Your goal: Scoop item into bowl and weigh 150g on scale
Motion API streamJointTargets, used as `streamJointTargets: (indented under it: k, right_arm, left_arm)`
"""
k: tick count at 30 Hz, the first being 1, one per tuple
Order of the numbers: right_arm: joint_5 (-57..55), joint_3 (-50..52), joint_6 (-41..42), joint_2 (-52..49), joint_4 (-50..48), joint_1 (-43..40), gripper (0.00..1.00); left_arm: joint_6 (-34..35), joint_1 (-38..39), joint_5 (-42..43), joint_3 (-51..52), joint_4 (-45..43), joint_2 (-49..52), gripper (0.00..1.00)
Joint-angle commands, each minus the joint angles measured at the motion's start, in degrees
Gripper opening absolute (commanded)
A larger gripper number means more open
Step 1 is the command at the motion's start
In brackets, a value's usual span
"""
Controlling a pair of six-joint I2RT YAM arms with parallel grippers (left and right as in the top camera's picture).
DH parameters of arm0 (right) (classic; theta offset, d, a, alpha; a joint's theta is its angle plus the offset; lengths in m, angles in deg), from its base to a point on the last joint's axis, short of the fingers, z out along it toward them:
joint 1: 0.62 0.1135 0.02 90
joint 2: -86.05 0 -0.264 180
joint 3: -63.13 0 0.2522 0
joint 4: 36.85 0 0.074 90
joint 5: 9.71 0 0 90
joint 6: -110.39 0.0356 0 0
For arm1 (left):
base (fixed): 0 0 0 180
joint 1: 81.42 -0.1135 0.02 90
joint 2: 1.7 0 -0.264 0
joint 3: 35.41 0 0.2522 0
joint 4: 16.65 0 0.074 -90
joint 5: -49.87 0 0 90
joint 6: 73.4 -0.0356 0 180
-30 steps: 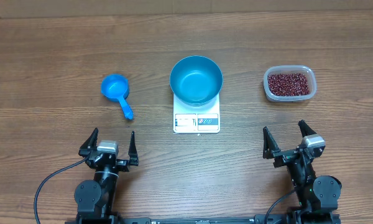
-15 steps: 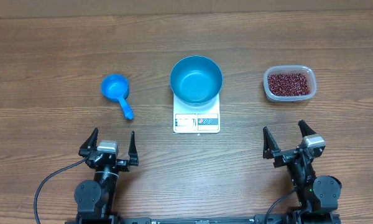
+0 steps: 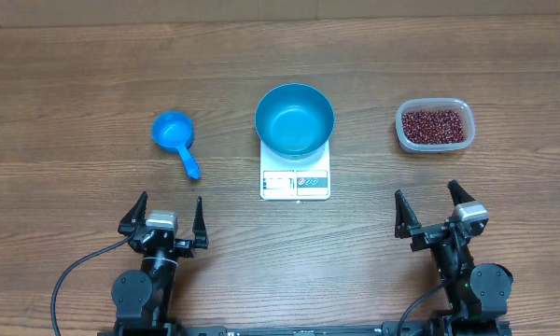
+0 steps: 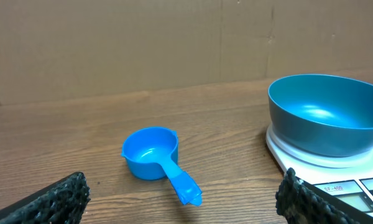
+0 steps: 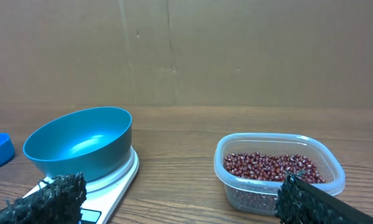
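A broad brown wood-grain table point(image 3: 75, 75) fills the overhead view, its grain running from side to side with darker streaks and a few knots in it. Behind its far edge stands a plain tan wall of cardboard-like board point(image 4: 112, 43), matt and bare, crossed by a few thin upright seams. The light is soft and even, leaving only faint shadows on the tabletop and a dull sheen on the wood.
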Motion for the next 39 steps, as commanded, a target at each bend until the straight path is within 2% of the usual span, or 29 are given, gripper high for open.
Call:
streamJointTargets:
  k: [1, 14, 21, 31, 39]
  right_arm:
    - [-0.6, 0.6, -0.1, 0.6, -0.2, 0.4, 1.00]
    - [-0.6, 0.6, -0.1, 0.6, -0.2, 0.4, 1.00]
    - [-0.6, 0.6, -0.1, 0.6, -0.2, 0.4, 1.00]
    - [-0.6, 0.6, -0.1, 0.6, -0.2, 0.4, 1.00]
    - [-0.6, 0.6, -0.1, 0.6, -0.2, 0.4, 1.00]
  left_arm:
    - [-0.9, -0.3, -0.4, 0.4, -0.1, -0.6, 1.00]
    - [1.2, -0.3, 0.1, 0.2, -0.1, -0.6, 1.00]
    - [1.2, -0.3, 0.0, -3.1, 0.1, 0.8, 1.00]
    - [4.5, -0.3, 0.1, -15.2, 1.9, 14.5, 1.00]
    - [10.9, -0.3, 0.6, -32.3, 11.2, 30.8, 1.00]
